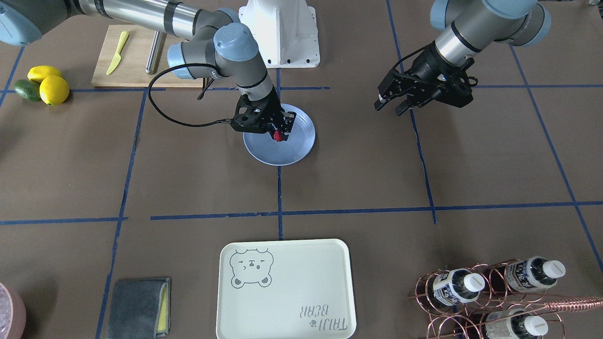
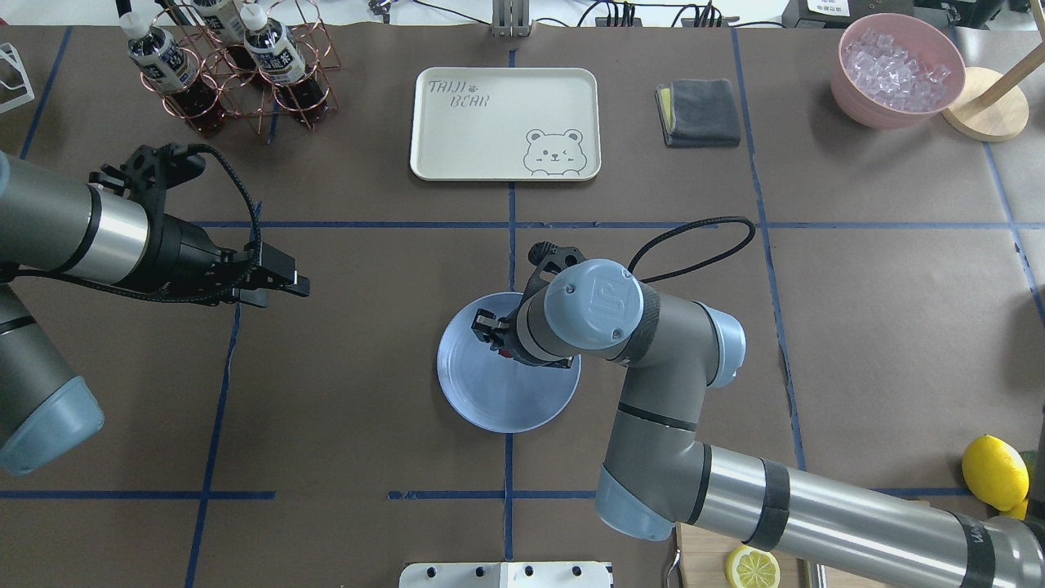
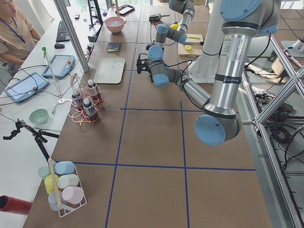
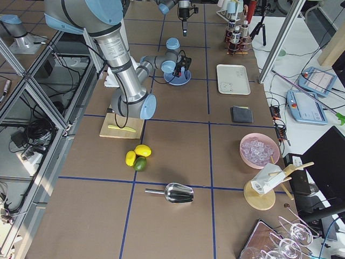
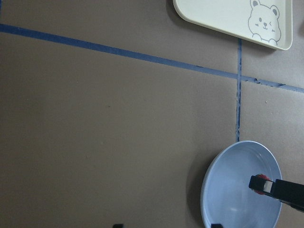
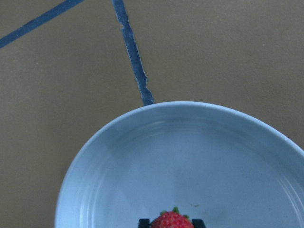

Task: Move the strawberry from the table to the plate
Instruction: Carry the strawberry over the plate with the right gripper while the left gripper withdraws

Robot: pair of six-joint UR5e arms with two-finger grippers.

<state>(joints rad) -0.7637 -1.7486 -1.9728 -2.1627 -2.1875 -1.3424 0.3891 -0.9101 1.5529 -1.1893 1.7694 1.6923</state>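
The small red strawberry (image 1: 278, 136) hangs low over the middle of the light-blue plate (image 1: 282, 154), pinched by my right gripper (image 1: 280, 134), which is shut on it. In the right wrist view the strawberry (image 6: 172, 221) sits between the fingertips at the bottom edge, with the plate (image 6: 142, 156) below; whether it touches the plate is unclear. From overhead the right wrist hides most of the berry above the plate (image 2: 482, 396). My left gripper (image 1: 390, 105) hovers open and empty over the brown table (image 1: 494, 160), well off to the plate's side. The left wrist view shows the plate (image 5: 228, 194) and berry (image 5: 259, 182).
A cream bear-printed tray (image 1: 285, 289) lies at the operators' side. A cutting board (image 1: 136, 61) with a yellow knife, lemons (image 1: 49, 84), a copper bottle rack (image 1: 490, 292), a grey cloth (image 1: 139, 306) and a pink ice bowl (image 2: 898, 69) ring the table.
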